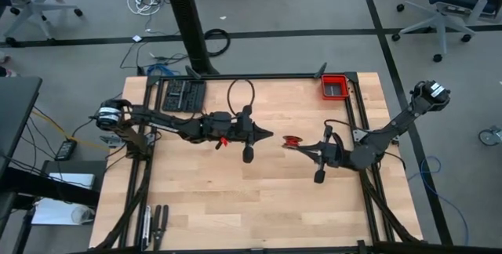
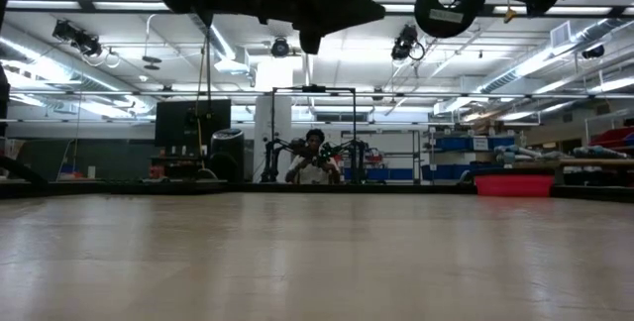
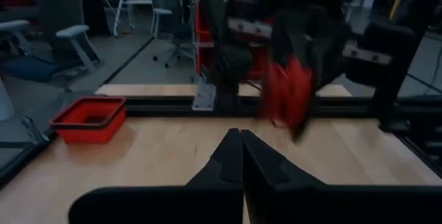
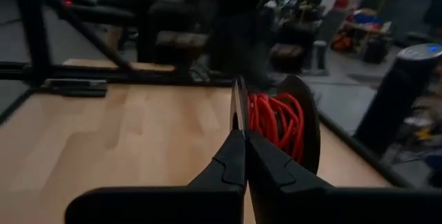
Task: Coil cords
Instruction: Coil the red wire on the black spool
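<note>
Cord: the red cord (image 4: 276,124) is wound on a spool between two dark round discs, hanging in the air above the middle of the table (image 1: 235,207), between the two arms
Cord seen from above: a dark-rimmed spool with red cord on it right at the tip of the right gripper (image 1: 296,146)
Right gripper: fingers pressed together with no gap, pinching the rim of one of the spool's discs; the coils bulge out to one side of the fingertips against a dark rounded part
Left gripper: its fingers (image 3: 235,156) are closed tip to tip on nothing, pointing at the spool from just beside it, near but apart
Left wrist view: the spool (image 3: 286,92) is blurred, so whether a loose tail hangs from it is hard to say
Stage: judged near the end, since no long strand lies on the wood
Doing it well: keep the right pinch firm so the spool stays steady, bring the left tips in slowly and level, and part them only when lined up with a loose loop or end
Surroundings: red bin (image 1: 335,87) at the far right corner, black cable loop (image 1: 241,93) at the far edge, both well apart from the work
</note>
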